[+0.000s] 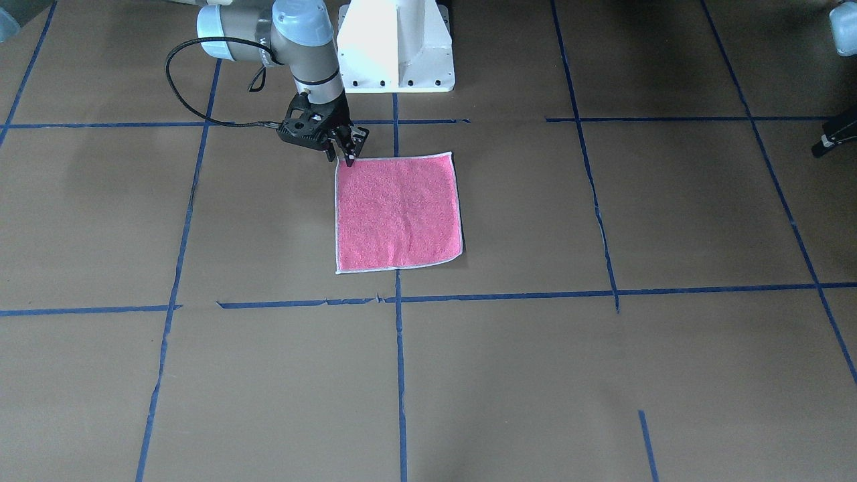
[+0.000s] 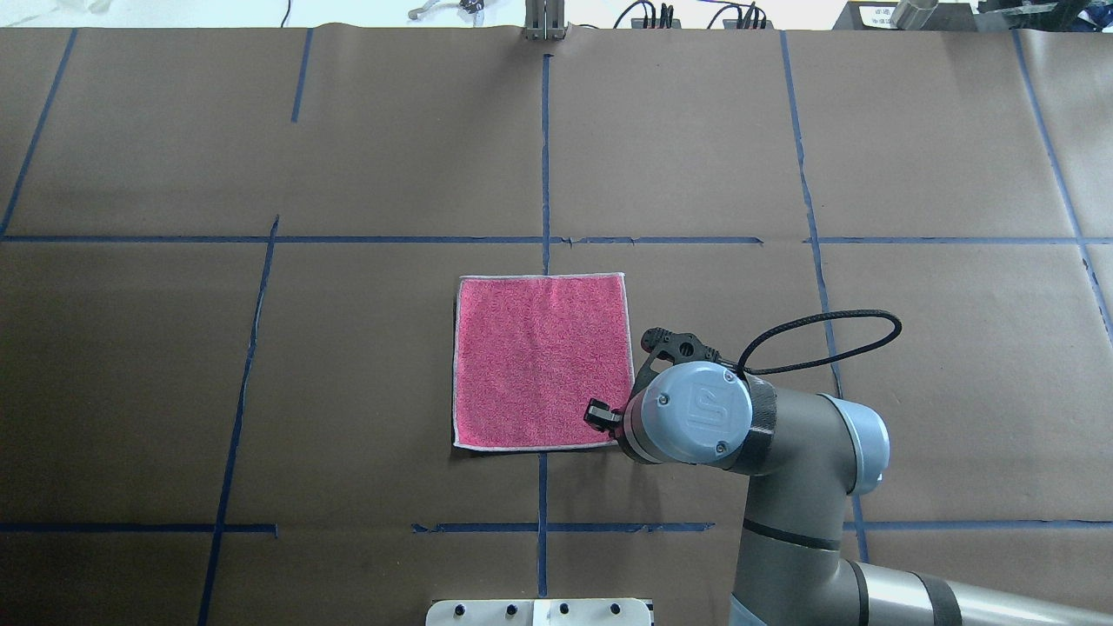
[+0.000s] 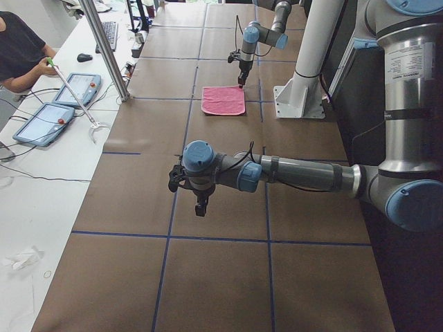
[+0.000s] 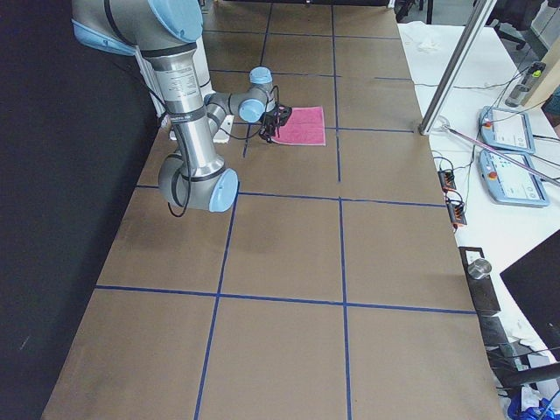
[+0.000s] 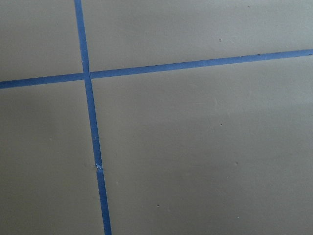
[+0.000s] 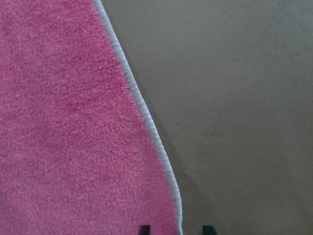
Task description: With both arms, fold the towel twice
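The towel [image 1: 398, 211] lies flat and unfolded on the table, pink side up, with white edging. It also shows in the overhead view [image 2: 543, 361], the left side view [image 3: 223, 100] and the right side view [image 4: 302, 125]. My right gripper [image 1: 341, 152] is low at the towel's corner nearest the robot's base on its right side [image 2: 600, 416]. In the right wrist view, its open gripper [image 6: 176, 230] straddles the towel's white edge [image 6: 146, 122]. My left gripper [image 3: 201, 204] hangs over bare table far from the towel. I cannot tell whether it is open or shut.
The table is covered in brown paper with a grid of blue tape lines [image 5: 90, 142]. The white pedestal base [image 1: 396, 43] stands just behind the towel. An operator and tablets [image 3: 52, 114] are at a side desk beyond the table.
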`<action>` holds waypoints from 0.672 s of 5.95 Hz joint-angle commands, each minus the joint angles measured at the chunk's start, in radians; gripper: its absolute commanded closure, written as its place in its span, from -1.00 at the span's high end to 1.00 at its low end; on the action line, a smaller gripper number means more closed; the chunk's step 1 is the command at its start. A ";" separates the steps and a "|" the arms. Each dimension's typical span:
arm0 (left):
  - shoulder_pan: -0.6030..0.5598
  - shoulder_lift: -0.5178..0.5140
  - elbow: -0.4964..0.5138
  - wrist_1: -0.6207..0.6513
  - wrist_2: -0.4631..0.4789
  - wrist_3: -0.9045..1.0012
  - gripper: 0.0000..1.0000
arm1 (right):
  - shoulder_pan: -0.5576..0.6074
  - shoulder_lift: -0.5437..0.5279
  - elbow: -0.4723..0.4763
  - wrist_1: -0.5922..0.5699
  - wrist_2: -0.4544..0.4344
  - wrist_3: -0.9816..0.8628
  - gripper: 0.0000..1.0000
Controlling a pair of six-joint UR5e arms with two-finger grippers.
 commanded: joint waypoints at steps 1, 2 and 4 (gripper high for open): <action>0.000 -0.002 0.000 0.000 -0.009 -0.015 1.00 | -0.002 0.000 0.002 0.000 0.003 0.001 -0.75; 0.017 -0.012 -0.003 -0.011 -0.013 -0.094 1.00 | 0.003 -0.006 0.008 0.000 0.000 0.001 -1.00; 0.125 -0.110 -0.003 -0.107 -0.012 -0.415 1.00 | 0.020 -0.029 0.074 -0.014 0.003 0.000 -1.00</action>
